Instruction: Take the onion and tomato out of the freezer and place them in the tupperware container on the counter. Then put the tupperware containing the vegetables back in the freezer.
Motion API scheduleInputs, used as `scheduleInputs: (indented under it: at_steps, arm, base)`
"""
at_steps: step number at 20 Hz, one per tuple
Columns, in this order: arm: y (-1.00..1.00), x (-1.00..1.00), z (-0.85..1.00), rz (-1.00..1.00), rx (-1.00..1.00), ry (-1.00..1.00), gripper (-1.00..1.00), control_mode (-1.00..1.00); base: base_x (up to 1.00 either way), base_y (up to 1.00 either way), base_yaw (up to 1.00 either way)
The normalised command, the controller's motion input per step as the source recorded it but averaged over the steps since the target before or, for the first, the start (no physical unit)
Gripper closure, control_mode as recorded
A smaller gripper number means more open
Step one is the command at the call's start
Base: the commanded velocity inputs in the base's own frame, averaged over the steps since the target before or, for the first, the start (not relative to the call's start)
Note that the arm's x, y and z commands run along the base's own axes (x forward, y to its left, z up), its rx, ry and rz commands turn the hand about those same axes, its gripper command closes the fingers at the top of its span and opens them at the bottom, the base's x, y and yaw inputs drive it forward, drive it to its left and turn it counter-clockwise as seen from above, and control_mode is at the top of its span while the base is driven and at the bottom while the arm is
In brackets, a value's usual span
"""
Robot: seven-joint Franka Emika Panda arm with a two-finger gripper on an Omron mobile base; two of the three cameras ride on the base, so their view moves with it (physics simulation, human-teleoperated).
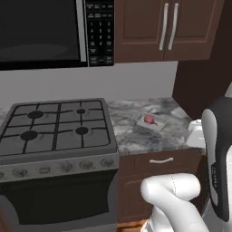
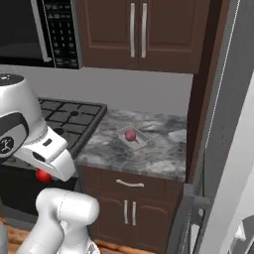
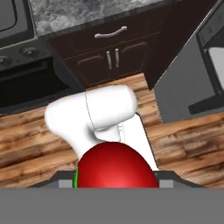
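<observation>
A smooth, glossy bright red tomato was seen in the hand view at 6 o'clock, pressed close against the lens; the gripper was held partly open around it, the round fruit gripped between the fingers. In the right base view a small red curve of the same tomato was glimpsed at 8 o'clock beneath the white arm. On the grey and white marbled counter a shallow, pale translucent tupperware container with low sloping walls was set at 3 o'clock from the black gas stove. The dull pinkish-red onion, a small ball, was lying inside it. The flat pale grey freezer was seen at 3 o'clock in the right base view, beside the dark brown wooden cabinets.
</observation>
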Motion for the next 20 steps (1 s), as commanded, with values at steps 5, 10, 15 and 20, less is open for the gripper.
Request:
scheduleInputs:
  at_steps: [5, 10, 15, 20]
  arm:
    - [0.00, 0.00, 0.00, 0.00, 0.00, 0.00, 1.00, 1.00]
    - [0.11, 0.13, -0.04, -0.06, -0.01, 0.00, 1.00, -1.00]
    - [0.22, 0.62, -0.34, -0.21, -0.02, -0.06, 1.00, -1.00]
    - [0.03, 0.97, -0.42, -0.03, 0.00, -0.10, 1.00, -1.00]
  base:
    - [0.88, 0.25, -0.37]
    - [0.60, 0.38, -0.27]
    - [0.00, 0.00, 0.00]
    - [0.00, 0.00, 0.00]
